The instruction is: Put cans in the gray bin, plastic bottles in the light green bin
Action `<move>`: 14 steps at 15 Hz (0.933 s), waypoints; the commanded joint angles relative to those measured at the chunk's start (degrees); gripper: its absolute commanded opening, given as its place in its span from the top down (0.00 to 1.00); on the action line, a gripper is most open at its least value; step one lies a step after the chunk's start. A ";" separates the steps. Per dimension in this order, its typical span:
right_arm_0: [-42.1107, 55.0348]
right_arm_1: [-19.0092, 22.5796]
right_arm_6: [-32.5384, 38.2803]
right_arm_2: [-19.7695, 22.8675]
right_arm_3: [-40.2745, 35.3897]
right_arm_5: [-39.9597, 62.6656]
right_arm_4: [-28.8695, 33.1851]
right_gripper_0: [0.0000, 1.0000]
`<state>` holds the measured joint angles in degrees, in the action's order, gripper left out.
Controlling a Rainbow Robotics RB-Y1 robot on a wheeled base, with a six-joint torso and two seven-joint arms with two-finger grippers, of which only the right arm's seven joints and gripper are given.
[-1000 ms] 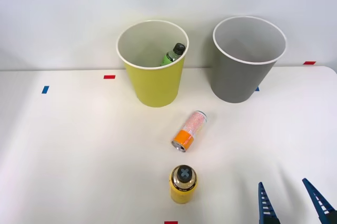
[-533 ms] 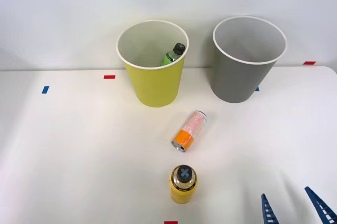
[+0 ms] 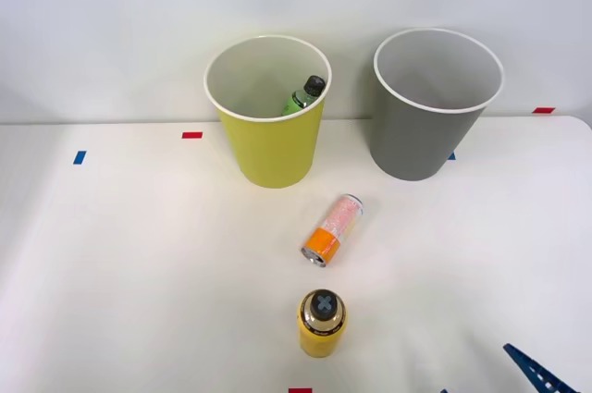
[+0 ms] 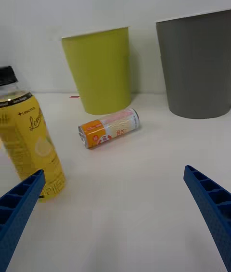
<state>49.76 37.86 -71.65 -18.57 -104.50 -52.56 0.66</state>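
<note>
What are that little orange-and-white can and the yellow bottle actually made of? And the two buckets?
The can looks like thin metal: silvery ends, printed wrap. The yellow bottle seems clear plastic, its drink showing through above a glossy label, with a black cap. The light green bin and gray bin look like matte coated paper or plastic with white rims; which one is unclear.

Stout black-capped plastic bottle with yellow label (image 4: 30,144): script word starting "Lem…", rest cut off by curve; small line of print above, too small to read. Slim orange-and-white can (image 4: 109,128): print on label, illegible.
</note>
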 commanded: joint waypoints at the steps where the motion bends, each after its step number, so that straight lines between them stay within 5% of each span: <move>1: -2.12 6.79 -11.93 -7.98 0.00 -2.81 -9.89 0.00; 7: -13.02 15.14 -27.40 -25.64 0.00 -6.24 -23.51 0.00; 14: -24.53 15.14 -37.68 -37.24 0.08 -6.24 -34.41 0.00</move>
<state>26.34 53.02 -108.63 -54.78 -104.49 -58.80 -32.99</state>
